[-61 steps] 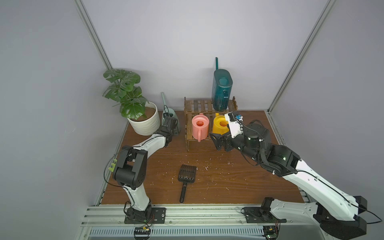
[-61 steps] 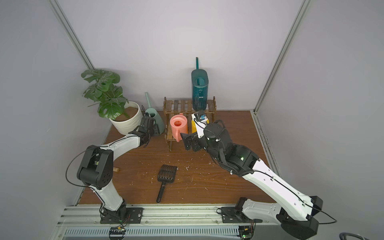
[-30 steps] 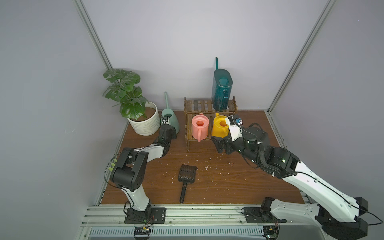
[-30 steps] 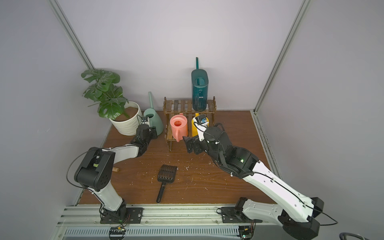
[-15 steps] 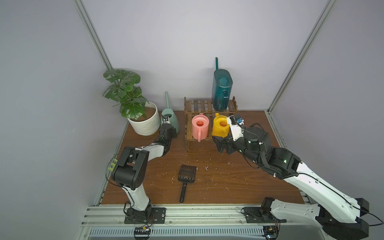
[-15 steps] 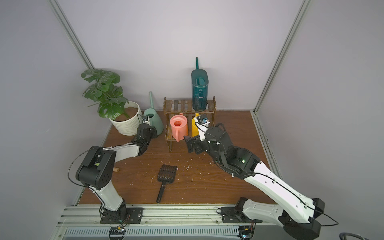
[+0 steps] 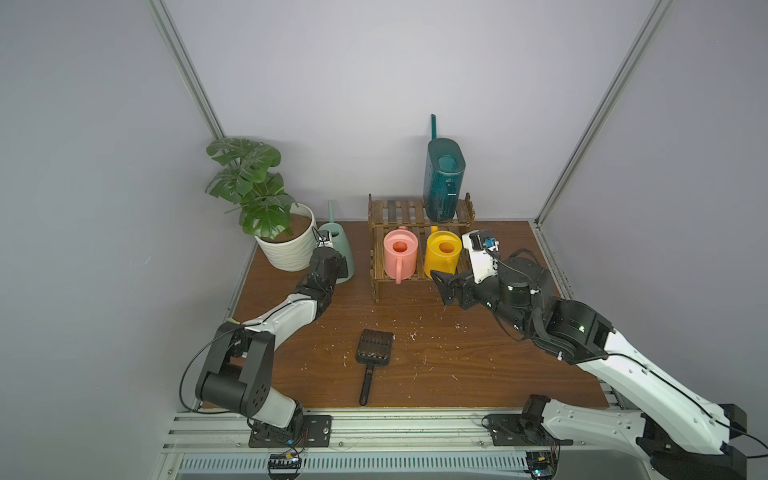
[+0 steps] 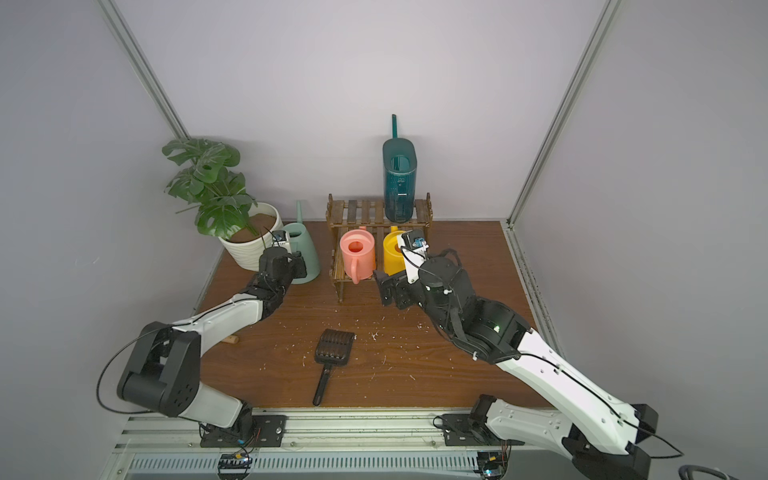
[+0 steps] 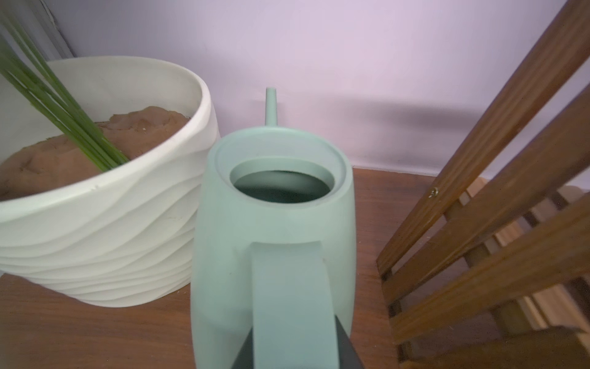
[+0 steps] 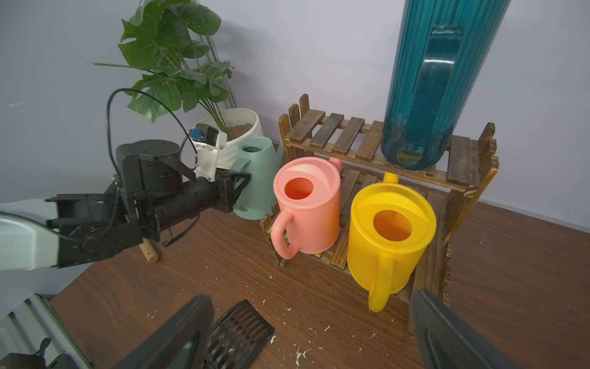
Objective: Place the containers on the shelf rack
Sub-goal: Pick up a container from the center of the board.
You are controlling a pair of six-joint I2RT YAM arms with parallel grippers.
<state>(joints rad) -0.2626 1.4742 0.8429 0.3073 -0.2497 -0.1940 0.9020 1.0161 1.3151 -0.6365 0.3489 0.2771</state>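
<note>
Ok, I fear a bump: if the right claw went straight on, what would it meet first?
Probably the pink watering can; depth is unclear.

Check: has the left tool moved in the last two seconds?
Yes. Against the white pot, the left tool has risen a little, now gripping the mint-green can.

2 white-and-black arms (image 7: 291,316), black cables (image 10: 108,127)

My jaws gripped the handle of the mint-green watering can (image 9: 274,223), upright on the desk (image 9: 367,204) between white pot (image 9: 95,230) and shelf rack (image 9: 495,268).
</note>
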